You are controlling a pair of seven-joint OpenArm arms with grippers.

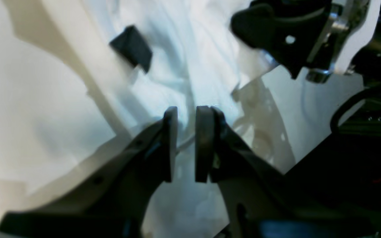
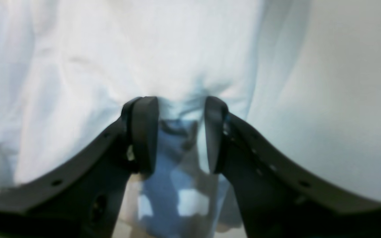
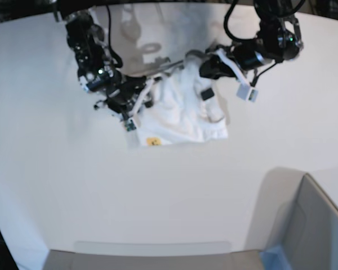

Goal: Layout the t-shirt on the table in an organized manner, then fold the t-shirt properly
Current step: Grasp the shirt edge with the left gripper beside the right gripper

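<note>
left wrist view: the shirt (image 1: 190,66) is soft white cloth, creased into ridges, with a small black tag (image 1: 132,48) on it; the left gripper (image 1: 186,114) has its 2 flat dark pads a narrow gap apart over a fold, and i cannot tell if they pinch it. right wrist view: the right gripper (image 2: 181,109) has its pads apart, with bluish shaded cloth in view between them. base view: the shirt lies crumpled on the smooth white table (image 3: 158,197), between both arms.

No legible text or labels anywhere.
</note>
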